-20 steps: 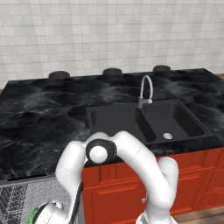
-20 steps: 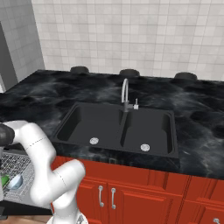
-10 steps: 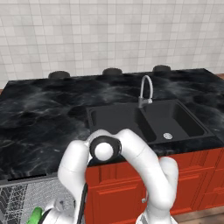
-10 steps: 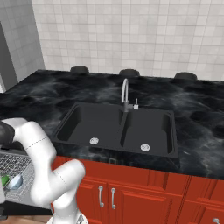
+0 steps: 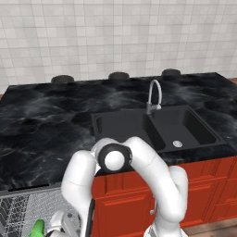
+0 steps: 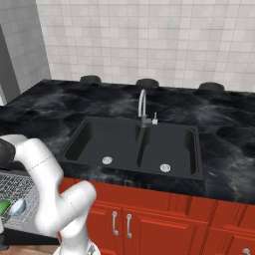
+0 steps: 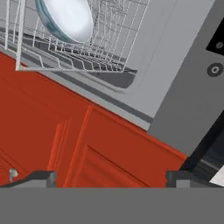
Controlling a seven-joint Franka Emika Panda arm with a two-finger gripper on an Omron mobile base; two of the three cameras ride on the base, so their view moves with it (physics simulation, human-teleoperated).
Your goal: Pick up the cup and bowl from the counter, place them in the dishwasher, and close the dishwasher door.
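The green cup (image 5: 36, 228) (image 6: 4, 206) stands in the dishwasher's grey wire rack (image 5: 18, 208) (image 6: 15, 185), below the black counter (image 5: 46, 120). Beside the cup lies the pale bluish-white bowl (image 6: 17, 206) (image 7: 65, 17), tilted inside the rack (image 7: 87, 52). The dishwasher door (image 7: 188, 83) hangs open and shows its grey inner face. My gripper (image 7: 109, 178) is open with nothing between its fingertips (image 7: 41, 176). It sits low in front of the red cabinet (image 7: 87, 144), apart from the rack and the bowl.
A matte black double sink (image 5: 157, 127) (image 6: 139, 144) with a chrome tap (image 5: 155, 95) is set into the counter. Red cabinet doors (image 6: 149, 219) run below it. My arm (image 5: 115, 159) bends down over the counter's front edge.
My arm's elbow has drifted slightly to the right. The cup and bowl stay in the rack, and the gripper stays open.
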